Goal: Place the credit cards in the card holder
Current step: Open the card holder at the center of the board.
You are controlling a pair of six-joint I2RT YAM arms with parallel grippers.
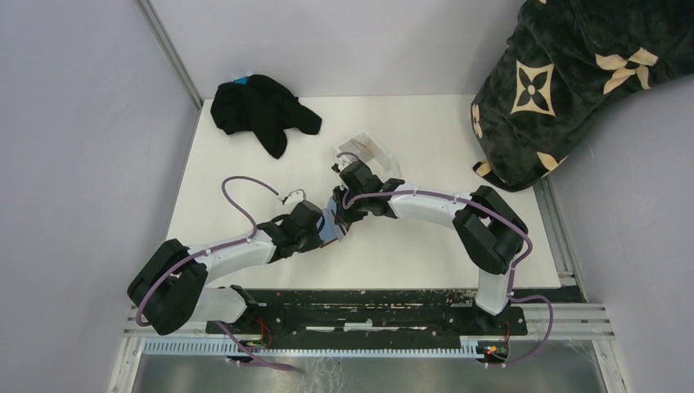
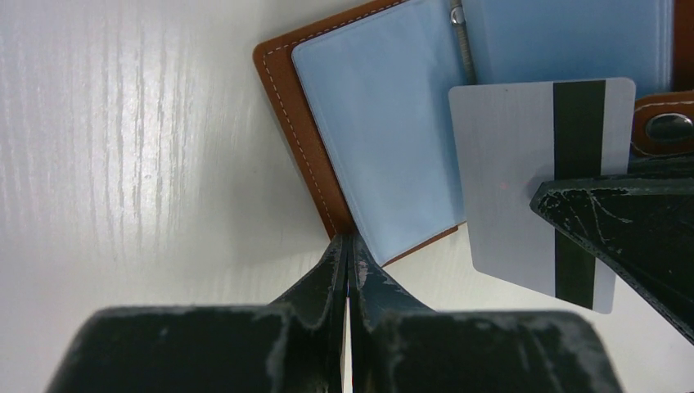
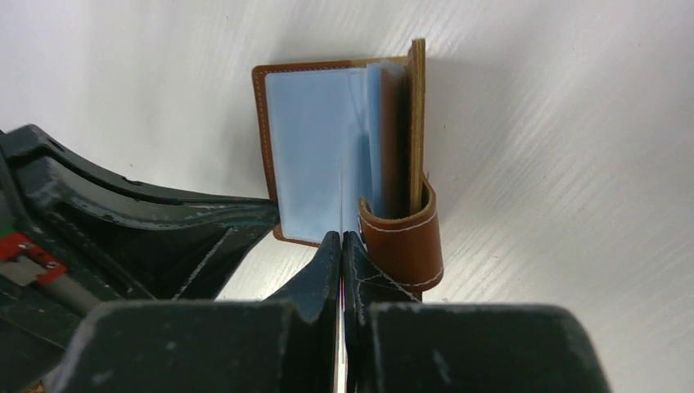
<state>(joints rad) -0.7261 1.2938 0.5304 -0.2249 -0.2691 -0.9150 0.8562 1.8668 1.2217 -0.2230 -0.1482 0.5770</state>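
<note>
The card holder point(image 2: 376, 139) is a brown leather wallet lying open on the white table, its light blue plastic sleeves showing. My left gripper point(image 2: 349, 246) is shut on its near edge. A grey credit card point(image 2: 511, 164) with a black stripe hangs over the wallet's right half, and my right gripper point(image 3: 340, 239) is shut on it. In the right wrist view this card point(image 3: 340, 192) shows edge-on, pointing into the sleeves, beside the snap tab point(image 3: 403, 237). From above, both grippers point(image 1: 325, 229) point(image 1: 340, 210) meet over the card holder point(image 1: 332, 226) at mid-table.
A clear plastic tray point(image 1: 361, 148) sits just beyond the right gripper. A black cloth point(image 1: 260, 110) lies at the back left. A dark patterned blanket point(image 1: 565, 82) overhangs the back right corner. Grey walls close in both sides.
</note>
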